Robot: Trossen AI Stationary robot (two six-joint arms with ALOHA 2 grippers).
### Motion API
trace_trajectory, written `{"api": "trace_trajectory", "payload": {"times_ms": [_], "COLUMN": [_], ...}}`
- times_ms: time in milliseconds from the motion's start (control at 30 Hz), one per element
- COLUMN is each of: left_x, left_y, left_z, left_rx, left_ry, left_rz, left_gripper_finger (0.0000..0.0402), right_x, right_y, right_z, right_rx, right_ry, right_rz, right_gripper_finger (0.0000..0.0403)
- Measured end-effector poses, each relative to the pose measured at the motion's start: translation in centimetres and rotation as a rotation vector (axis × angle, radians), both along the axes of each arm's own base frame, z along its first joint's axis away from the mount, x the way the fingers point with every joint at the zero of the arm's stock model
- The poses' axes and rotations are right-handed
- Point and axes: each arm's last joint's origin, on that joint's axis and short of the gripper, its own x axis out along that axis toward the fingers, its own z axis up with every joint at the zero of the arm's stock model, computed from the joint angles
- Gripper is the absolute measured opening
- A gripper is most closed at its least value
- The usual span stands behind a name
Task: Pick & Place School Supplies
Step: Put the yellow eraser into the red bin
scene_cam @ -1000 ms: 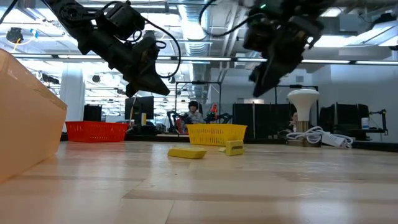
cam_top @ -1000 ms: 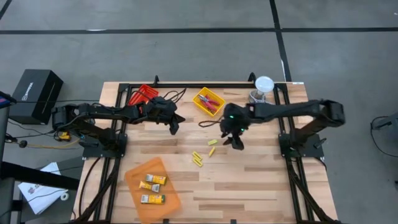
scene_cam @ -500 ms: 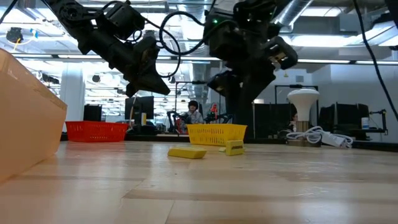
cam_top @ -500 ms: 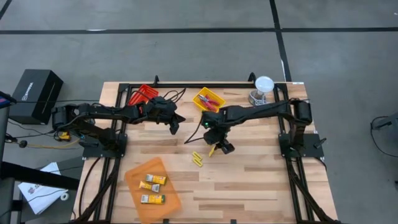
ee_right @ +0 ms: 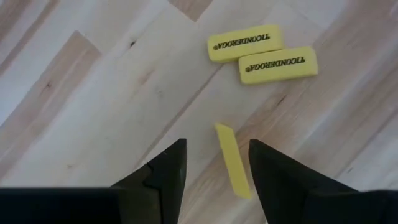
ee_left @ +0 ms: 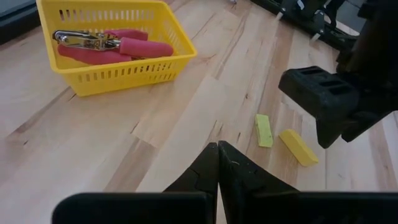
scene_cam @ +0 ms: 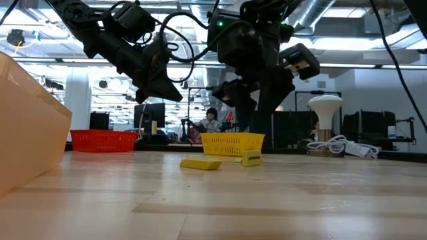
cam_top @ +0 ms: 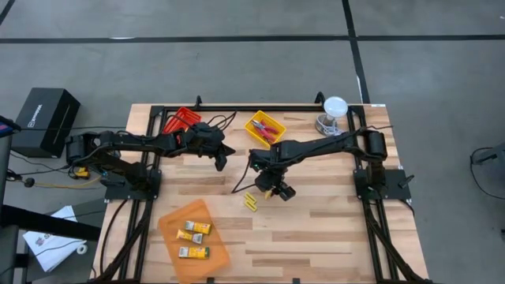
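Note:
Two yellow erasers (ee_right: 244,43) (ee_right: 278,64) lie flat side by side on the wooden table, also seen in the high view (cam_top: 250,202). A third yellow eraser stands on its narrow side near them. My right gripper (ee_right: 217,180) is open and hovers above the third eraser, one finger on either side, touching nothing; in the high view it is at mid-table (cam_top: 271,189). My left gripper (ee_left: 217,168) is shut and empty, held above the table left of centre (cam_top: 221,158). Pink-handled tools (ee_left: 124,46) lie in the yellow basket (ee_left: 115,78).
An orange tray (cam_top: 217,244) at the near left holds yellow-and-white packs (cam_top: 193,229). A red basket (cam_top: 181,120) and the yellow basket (cam_top: 254,125) stand at the far edge. A white lamp-like object (cam_top: 334,106) with a cable stands at the far right.
My right gripper has swung toward the table's left edge and a little toward the near edge, from right of centre to over the yellow eraser beside the other two. The yellow pieces have stayed where they lay.

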Motion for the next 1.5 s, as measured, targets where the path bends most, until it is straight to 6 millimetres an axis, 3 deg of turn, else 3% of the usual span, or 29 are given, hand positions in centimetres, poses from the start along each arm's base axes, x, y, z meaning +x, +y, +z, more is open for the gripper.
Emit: {"api": "trace_trajectory", "payload": {"times_ms": [233,533,700,867,1167,1333,1433,1500], "left_x": [0.0,0.0,0.0,0.0,0.0,0.0,0.1,0.1], "left_y": [0.0,0.0,0.0,0.0,0.0,0.0,0.0,0.0], "left_z": [0.0,0.0,0.0,0.0,0.0,0.0,0.1,0.2], "left_rx": [0.0,0.0,0.0,0.0,0.001,0.005,0.006,0.007], "left_ry": [0.0,0.0,-0.001,-0.001,-0.001,-0.002,-0.014,-0.026], "left_rz": [0.0,0.0,0.0,0.0,-0.001,-0.003,-0.002,0.001], "left_gripper_finger": [0.0,0.0,0.0,0.0,0.0,0.0,0.0,0.0], "right_x": [0.2,0.8,0.9,1.1,1.2,1.4,2.0,2.9], "right_y": [-0.1,0.0,0.0,-0.2,-0.9,-1.1,-1.7,-2.2], "right_z": [-0.2,-4.1,-4.8,-4.8,-4.8,-4.6,-3.1,-0.8], "right_rx": [0.0,0.008,0.009,0.006,0.009,0.071,0.176,0.24], "right_ry": [-0.009,0.09,0.105,0.078,0.071,0.066,0.039,-0.04], "right_rz": [-0.003,0.012,0.019,0.016,-0.005,-0.045,-0.104,-0.144], "right_gripper_finger": [0.0164,0.0163,0.0163,0.0134,0.0024,0.0021,0.0021,0.0021]}}
